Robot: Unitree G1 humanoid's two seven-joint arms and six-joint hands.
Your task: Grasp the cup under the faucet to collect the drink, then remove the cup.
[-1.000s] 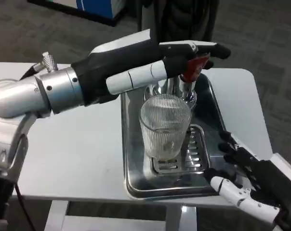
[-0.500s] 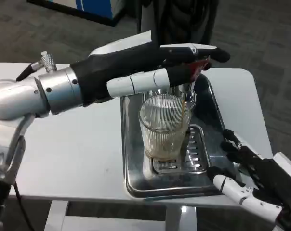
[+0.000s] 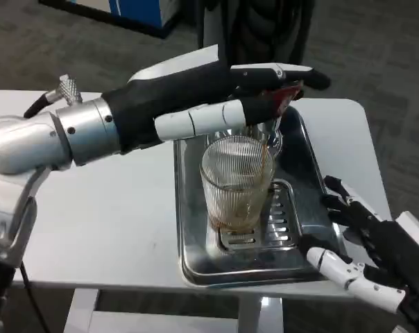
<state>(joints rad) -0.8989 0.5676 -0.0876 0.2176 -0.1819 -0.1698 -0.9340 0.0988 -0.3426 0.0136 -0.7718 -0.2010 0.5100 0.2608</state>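
While left hand (image 3: 223,97) reaches above, cup (image 3: 237,182) sits below.

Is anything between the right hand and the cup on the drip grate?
Nothing visible. The right hand, fingers spread, sits off the tray's right edge, with only bare grate and the tray's low rim between it and the cup.

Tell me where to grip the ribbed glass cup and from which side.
Grip the cup around its ribbed wall at mid-height, coming from its right with the right hand, which waits open beside the tray. The cup stands upright on the drip grate, and the left hand at the faucet lever blocks the top.
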